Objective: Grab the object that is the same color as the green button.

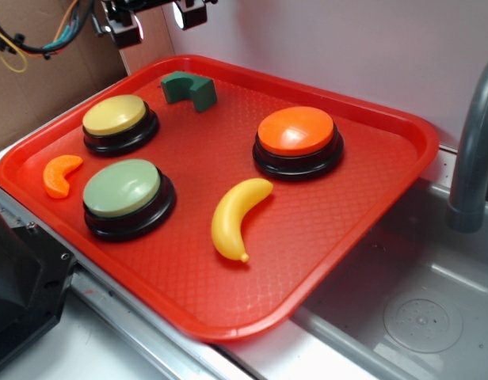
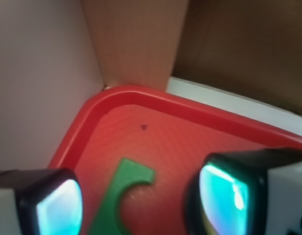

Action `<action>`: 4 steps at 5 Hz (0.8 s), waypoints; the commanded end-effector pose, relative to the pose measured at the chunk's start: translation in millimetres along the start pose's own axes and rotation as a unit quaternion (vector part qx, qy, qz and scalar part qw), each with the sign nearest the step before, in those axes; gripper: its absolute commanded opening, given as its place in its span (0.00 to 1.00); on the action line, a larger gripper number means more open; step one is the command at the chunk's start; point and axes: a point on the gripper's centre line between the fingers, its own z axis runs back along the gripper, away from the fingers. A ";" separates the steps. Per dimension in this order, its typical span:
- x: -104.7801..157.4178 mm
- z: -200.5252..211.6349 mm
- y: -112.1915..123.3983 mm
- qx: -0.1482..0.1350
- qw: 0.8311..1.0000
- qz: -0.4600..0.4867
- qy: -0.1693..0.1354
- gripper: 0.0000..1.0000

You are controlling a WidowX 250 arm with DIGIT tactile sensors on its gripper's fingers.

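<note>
1. Green arch block (image 1: 189, 89) lying flat in the tray's far corner, directly below the gripper (image 1: 159, 22) and, in the wrist view, framed between its two fingers (image 2: 43, 203); untouched, not yet grabbed.
2. Notch open toward the yellow button (image 1: 298, 141) side; long axis roughly along the far rim, so, by the wrist view, seemingly aslant to the line between the fingers.
3. Gripper spread wide, nothing in it, hovering well above the block; likely poised so for a straight descent, jaws wide enough to straddle the arch.
4. Green button (image 1: 125, 192) well forward of the gripper, near the front rim; a paler green than the block, yet the only colour match.
5. Yellow button (image 1: 117, 120) between the two, nearer the gripper.
6. Red tray (image 1: 371, 214) bearing all; its raised corner rim just behind the block, probably limiting approach from that side.
</note>
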 end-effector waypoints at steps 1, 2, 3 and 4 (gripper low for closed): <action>4.0 -30.4 3.8 -0.023 0.999 -0.015 0.018 1.00; -10.4 -36.8 0.7 -0.027 0.998 -0.016 0.045 1.00; -23.3 -35.4 2.1 -0.031 0.997 -0.015 0.067 1.00; -29.5 -42.8 6.2 -0.026 0.996 -0.015 0.083 1.00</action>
